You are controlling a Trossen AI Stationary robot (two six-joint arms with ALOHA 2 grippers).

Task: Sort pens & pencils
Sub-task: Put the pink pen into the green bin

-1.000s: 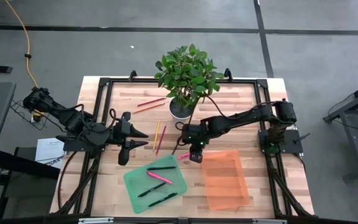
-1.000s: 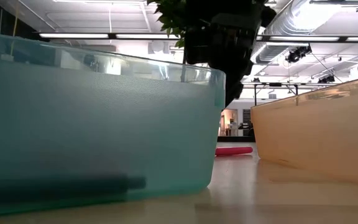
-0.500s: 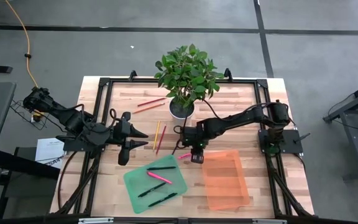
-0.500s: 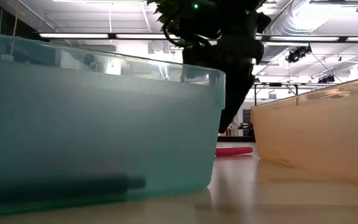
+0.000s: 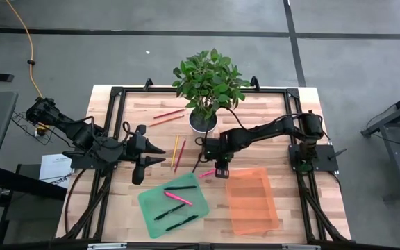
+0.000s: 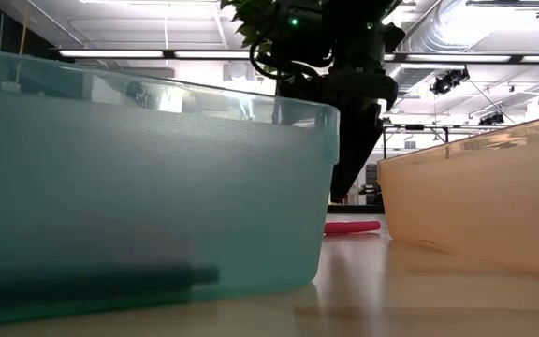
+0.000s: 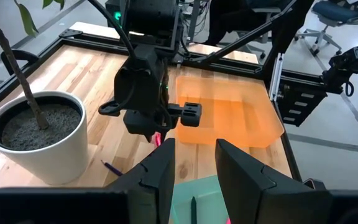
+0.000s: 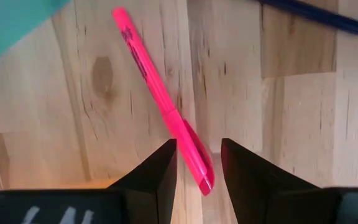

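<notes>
Right end effector (image 5: 219, 169) hangs low over the wooden table (image 5: 269, 114), its two dark fingers (image 8: 157, 177) spread with a gap between them and nothing pinched. One end of a bright pink pen (image 8: 163, 106) lies in that gap, flat on the planks in the narrow strip between the two trays; a dark blue pencil (image 8: 312, 15) lies a little beyond it.

Just beside the pen sits the teal tray (image 5: 148, 201), a shallow translucent plastic bin with rounded corners. It holds one pink pen (image 5: 178, 198) and three black pens (image 5: 180, 187), all lying loose and apart. On the other side, the orange tray (image 5: 252, 222), of the same frosted plastic, shows nothing inside.

Farther back, red, orange and yellow pencils (image 5: 178, 151) lie on the bare wood near a white round pot (image 5: 201, 122) with a leafy plant. A black metal frame runs along the table's edges.

Left end effector (image 5: 142, 155) waits over the left side of the table, fingers spread, empty, with clear wood around it.
</notes>
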